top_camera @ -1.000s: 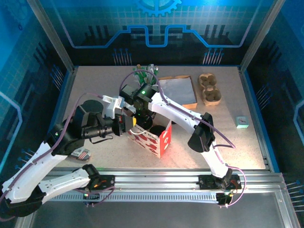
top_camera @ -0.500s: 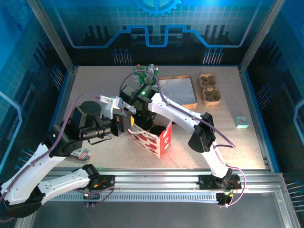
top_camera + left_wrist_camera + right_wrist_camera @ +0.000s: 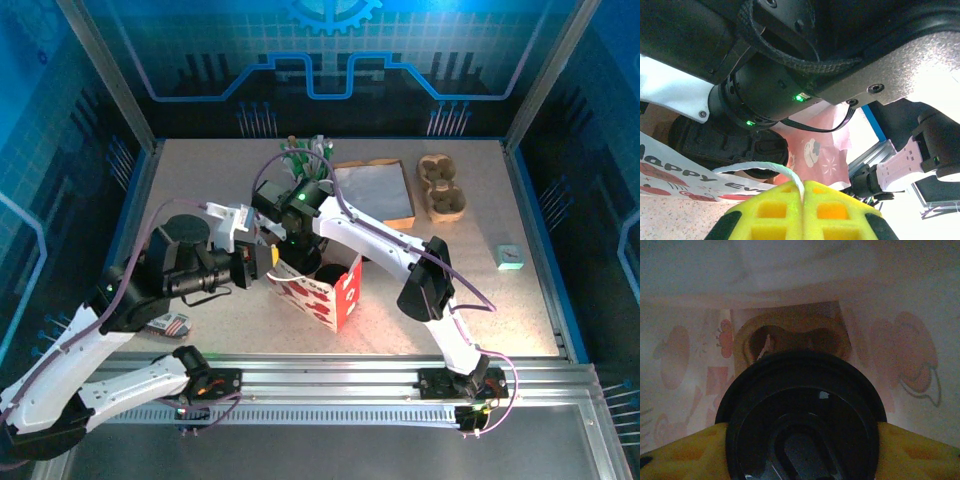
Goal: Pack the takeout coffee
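The takeout coffee shows its round black lid inside the white and red gift bag. My right gripper reaches down into the bag, its yellow fingers pressed on both sides of the cup just under the lid. In the top view the lid shows in the bag's open mouth below the right gripper. My left gripper is at the bag's left rim. Its yellow pads are shut on the bag's white cord handle. A brown cup carrier lies on the bag's floor.
A pink cup of green-white sticks stands behind the bag. A shallow grey box and a cardboard cup carrier are at the back right. A small teal packet lies at the right, a small packet by the left arm.
The left arm has drawn back slightly to the left with the handle in its grip. The right arm and the cup have hardly moved.
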Controlling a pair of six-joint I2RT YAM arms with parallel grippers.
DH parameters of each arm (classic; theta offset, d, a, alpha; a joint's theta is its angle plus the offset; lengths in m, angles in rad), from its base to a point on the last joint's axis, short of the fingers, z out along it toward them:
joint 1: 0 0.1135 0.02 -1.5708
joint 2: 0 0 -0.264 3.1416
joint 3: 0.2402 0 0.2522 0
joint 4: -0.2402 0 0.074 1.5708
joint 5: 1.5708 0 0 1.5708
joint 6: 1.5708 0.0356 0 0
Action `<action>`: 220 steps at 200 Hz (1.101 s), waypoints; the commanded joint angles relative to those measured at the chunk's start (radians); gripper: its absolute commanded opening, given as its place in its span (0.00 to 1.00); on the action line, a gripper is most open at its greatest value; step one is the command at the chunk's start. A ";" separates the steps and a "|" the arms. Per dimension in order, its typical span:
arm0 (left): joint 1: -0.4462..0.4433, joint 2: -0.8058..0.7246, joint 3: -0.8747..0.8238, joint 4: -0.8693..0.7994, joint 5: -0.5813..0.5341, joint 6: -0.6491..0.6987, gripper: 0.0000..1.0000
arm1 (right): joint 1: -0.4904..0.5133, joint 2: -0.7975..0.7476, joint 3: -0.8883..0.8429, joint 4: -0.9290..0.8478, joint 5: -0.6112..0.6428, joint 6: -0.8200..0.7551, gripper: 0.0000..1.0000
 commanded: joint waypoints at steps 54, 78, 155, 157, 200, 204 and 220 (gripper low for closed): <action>-0.010 -0.018 0.030 0.023 -0.009 0.024 0.00 | -0.015 0.042 -0.073 -0.023 0.015 0.014 0.48; -0.010 -0.022 0.029 0.022 -0.011 0.023 0.00 | -0.015 0.041 -0.078 -0.019 0.017 0.015 0.48; -0.009 -0.022 0.028 0.023 -0.009 0.025 0.00 | -0.014 0.039 -0.090 -0.016 0.018 0.018 0.48; -0.009 -0.022 0.028 0.022 -0.009 0.025 0.00 | -0.015 0.039 -0.091 -0.016 0.019 0.018 0.48; -0.009 -0.024 0.028 0.019 -0.009 0.028 0.00 | -0.013 0.022 -0.134 0.008 0.011 0.022 0.48; -0.009 -0.024 0.029 0.017 -0.009 0.028 0.00 | -0.014 0.021 -0.137 0.010 0.011 0.022 0.48; -0.009 -0.025 0.028 0.019 -0.011 0.028 0.00 | -0.013 0.016 -0.148 0.016 0.012 0.025 0.49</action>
